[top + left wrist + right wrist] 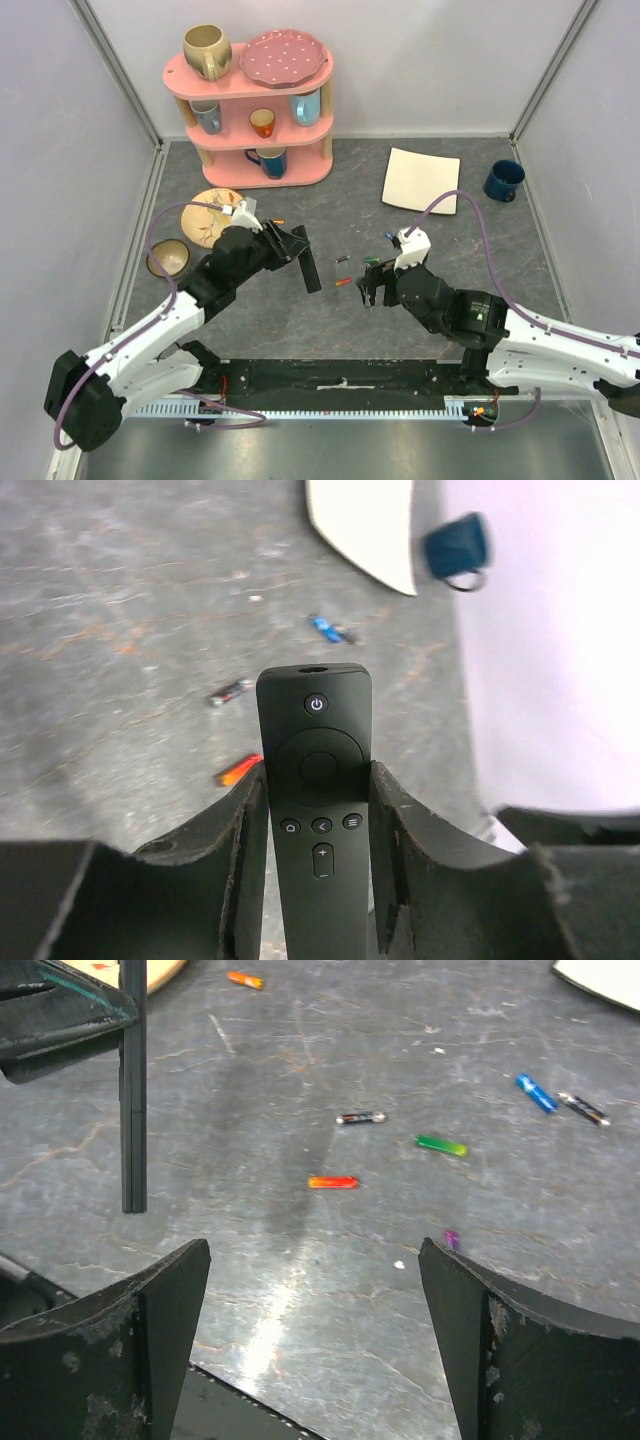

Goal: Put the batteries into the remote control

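My left gripper (296, 247) is shut on the remote control (315, 770), a slim black bar that sticks out past the fingers with its button face toward the left wrist camera. In the top view the remote control (311, 270) hangs lifted over the table's middle. In the right wrist view the remote control (133, 1090) shows edge-on at the upper left. Several batteries lie loose on the table: a red-orange one (333, 1182), a black one (360, 1118), a green one (441, 1146), a blue one (536, 1092) and a purple one (451, 1239). My right gripper (315, 1250) is open and holds nothing, high over the table just short of them.
A pink shelf (250, 100) with mugs and a plate stands at the back left. A cream square plate (421, 179) and a blue mug (503, 180) sit at the back right. A wooden plate (213, 215) and a bowl (168, 258) lie behind my left arm.
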Available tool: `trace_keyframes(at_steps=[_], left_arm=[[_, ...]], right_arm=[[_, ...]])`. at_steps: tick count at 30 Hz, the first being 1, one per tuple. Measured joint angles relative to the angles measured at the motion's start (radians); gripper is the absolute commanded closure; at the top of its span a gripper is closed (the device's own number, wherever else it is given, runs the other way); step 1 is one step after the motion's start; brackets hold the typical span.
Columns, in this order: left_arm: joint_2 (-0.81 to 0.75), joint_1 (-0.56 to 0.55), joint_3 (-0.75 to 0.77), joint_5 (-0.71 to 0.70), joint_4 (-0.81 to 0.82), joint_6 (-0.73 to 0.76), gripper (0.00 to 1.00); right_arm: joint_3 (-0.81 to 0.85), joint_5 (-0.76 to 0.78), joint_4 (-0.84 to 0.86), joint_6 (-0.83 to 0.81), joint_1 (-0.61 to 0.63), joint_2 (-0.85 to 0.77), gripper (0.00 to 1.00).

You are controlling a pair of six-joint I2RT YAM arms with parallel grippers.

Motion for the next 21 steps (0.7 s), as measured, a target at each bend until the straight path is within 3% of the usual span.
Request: trace_keyframes(at_steps=[4,12,21], left_arm=[[-0.117,0.039,-0.125,0.156,0.205,0.018,0.98],[-0.235,0.113,-0.274,0.385,0.531,0.006,0.98],[-0.165,0.187,-0.344,0.58,0.941,-0.14,0.98]], right_arm=[[0.0,-0.163,0.097,-0.018,-0.052,0.024,0.06],[-0.138,-0.523,0.457,0.085,-0.211,-0.049,0.05],[-0.279,-0.831,0.853,0.25,-0.277,0.004,0.04]])
